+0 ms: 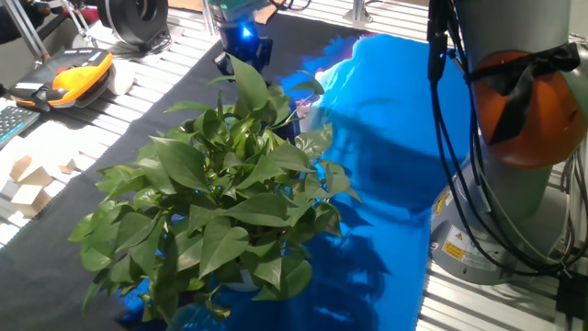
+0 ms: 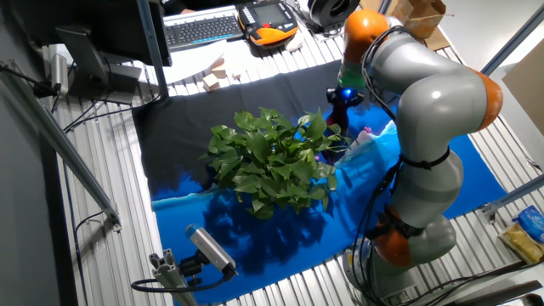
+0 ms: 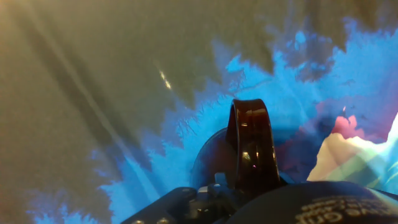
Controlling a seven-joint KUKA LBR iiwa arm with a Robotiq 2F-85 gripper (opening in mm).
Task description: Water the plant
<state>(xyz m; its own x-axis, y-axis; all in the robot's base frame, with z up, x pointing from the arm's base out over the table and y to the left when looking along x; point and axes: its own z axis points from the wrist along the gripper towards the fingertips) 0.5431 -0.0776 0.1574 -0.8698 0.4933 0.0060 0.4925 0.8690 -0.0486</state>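
Observation:
The plant is a big bushy mass of glossy green leaves standing on the dark and blue cloth; it also shows in the other fixed view. My gripper hangs just behind the plant's far edge, with a blue light on it; it also shows in the other fixed view. In the hand view the dark maroon cup, with its glossy handle, sits right at the gripper, which seems shut on it above the cloth. The cup's inside is hidden.
An orange hand-held controller and a keyboard lie beyond the cloth. Small wooden blocks sit at the left. The arm's base with cables stands at the right. A small camera on a stand is near the front in the other fixed view.

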